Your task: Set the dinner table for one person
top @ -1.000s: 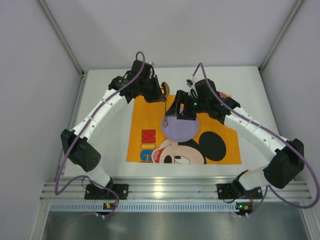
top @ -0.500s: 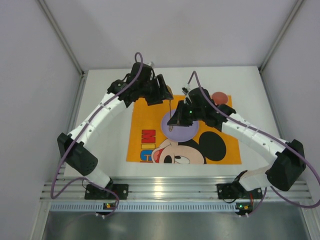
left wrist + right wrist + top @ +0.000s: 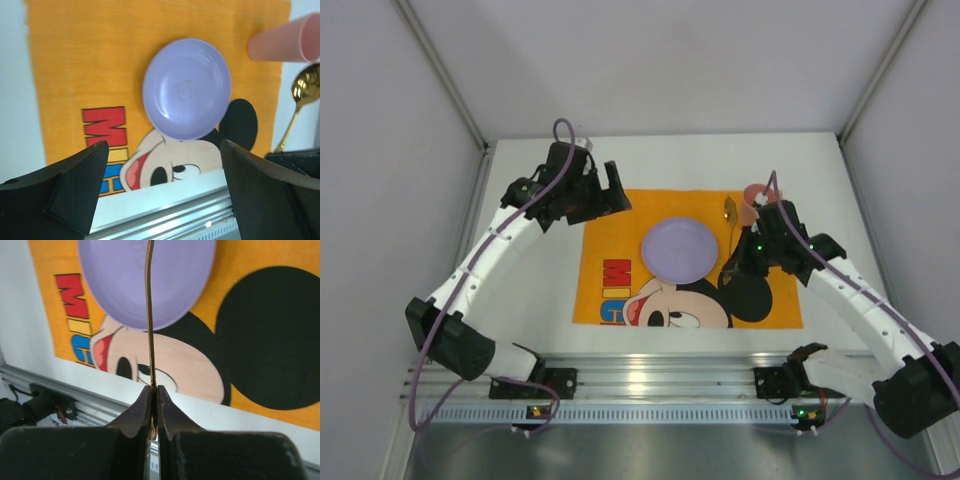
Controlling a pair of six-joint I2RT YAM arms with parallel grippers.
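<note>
The white dinner table point(image 3: 670, 160) carries an orange Mickey Mouse placemat point(image 3: 620, 225) with a purple plate point(image 3: 680, 248) on it. A pink cup point(image 3: 757, 193) stands at the mat's far right corner. My right gripper point(image 3: 735, 262) hovers right of the plate, shut on the thin handle of a gold spoon point(image 3: 730, 208). The right wrist view shows the spoon's handle point(image 3: 149, 315) pinched edge-on between the shut right gripper point(image 3: 154, 390). My left gripper point(image 3: 617, 195) hangs open and empty over the mat's far left corner. Its wrist view looks down on the plate point(image 3: 186, 89), cup point(image 3: 285, 45) and spoon point(image 3: 305, 87).
Aluminium rails point(image 3: 650, 380) run along the near edge, where both arm bases are bolted. Grey walls close in the back and sides. White tabletop shows to the left point(image 3: 12, 100) of the mat.
The left gripper opened, let go of the spoon and drew back left. The right gripper shut on the spoon's handle and carried it from over the plate to the plate's right.
</note>
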